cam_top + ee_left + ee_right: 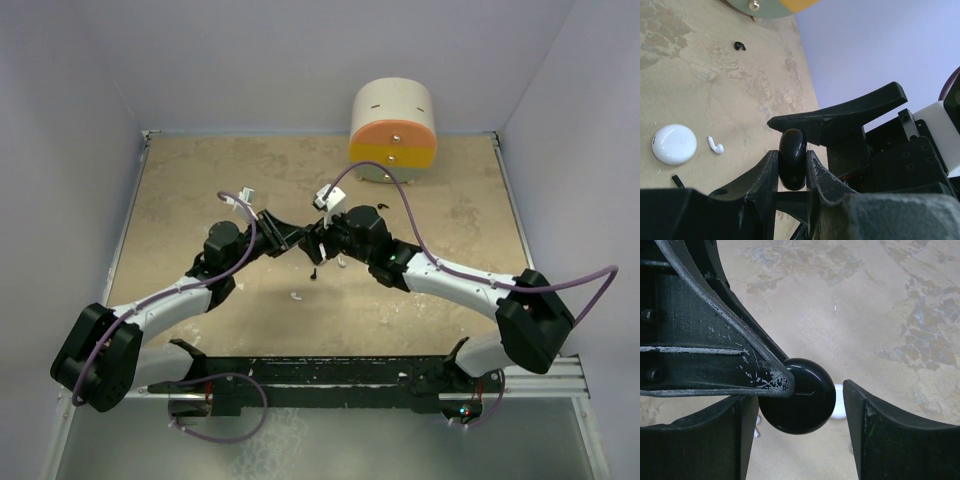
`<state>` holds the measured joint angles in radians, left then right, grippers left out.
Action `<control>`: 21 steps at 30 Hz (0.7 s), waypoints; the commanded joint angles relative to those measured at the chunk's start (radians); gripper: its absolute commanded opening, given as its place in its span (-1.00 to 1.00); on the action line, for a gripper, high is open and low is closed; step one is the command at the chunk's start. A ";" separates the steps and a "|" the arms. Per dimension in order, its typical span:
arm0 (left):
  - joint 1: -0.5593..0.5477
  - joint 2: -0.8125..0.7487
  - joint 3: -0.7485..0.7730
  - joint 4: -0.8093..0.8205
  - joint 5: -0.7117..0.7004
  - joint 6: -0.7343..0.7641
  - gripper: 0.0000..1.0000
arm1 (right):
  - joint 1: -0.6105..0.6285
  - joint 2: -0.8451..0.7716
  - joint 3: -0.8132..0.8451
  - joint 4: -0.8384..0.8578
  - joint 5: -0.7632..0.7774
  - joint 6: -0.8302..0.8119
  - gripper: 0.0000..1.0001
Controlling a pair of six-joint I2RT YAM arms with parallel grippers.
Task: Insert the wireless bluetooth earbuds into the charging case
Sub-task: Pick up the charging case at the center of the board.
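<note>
The left hand point(792, 167) pinches a round black charging case point(792, 145) on edge between its fingers point(765, 175), and the right hand point(796, 402) brackets that case with jaws parted, one finger clear of it. Off to the left hand's side a white earbud point(716, 145) lies on the surface point(715, 90) beside a white case point(674, 144), a black earbud point(740, 46) farther ahead.

Tabletop point(450, 210): beige, mottled with grey-brown marble-like blotches. Walls point(250, 60): pale lavender. Black charging case point(792, 145): glossy. Left gripper point(791, 157): black, whitish scuffs on fingers point(817, 175). Right gripper point(797, 435): black too. White case point(674, 144): glossy. One white earbud point(716, 145), two black earbuds point(740, 46). Drum point(392, 125): cream top, front orange over yellow, maybe greenish below. Arms point(165, 300): white and black. Cables point(408, 210): purple.
</note>
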<state>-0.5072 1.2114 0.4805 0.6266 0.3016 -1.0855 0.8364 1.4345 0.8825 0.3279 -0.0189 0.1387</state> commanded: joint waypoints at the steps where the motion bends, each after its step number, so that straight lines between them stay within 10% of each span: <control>1: -0.009 -0.021 -0.002 0.064 -0.007 -0.005 -1.00 | -0.001 0.001 0.056 0.043 -0.013 -0.016 0.29; 10: -0.010 -0.027 0.000 0.061 -0.013 -0.001 -0.97 | -0.001 0.002 0.056 0.037 -0.011 -0.018 -0.32; 15: -0.010 -0.029 0.007 0.055 -0.023 0.007 -0.35 | -0.002 -0.007 0.043 0.036 -0.010 -0.022 -0.37; 21: -0.010 -0.042 0.015 0.021 -0.038 0.028 -0.12 | -0.002 -0.019 0.032 0.037 -0.019 -0.028 -0.38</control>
<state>-0.5106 1.2037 0.4789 0.6277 0.2737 -1.0821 0.8368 1.4399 0.8951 0.3275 -0.0261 0.1272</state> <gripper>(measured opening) 0.429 0.550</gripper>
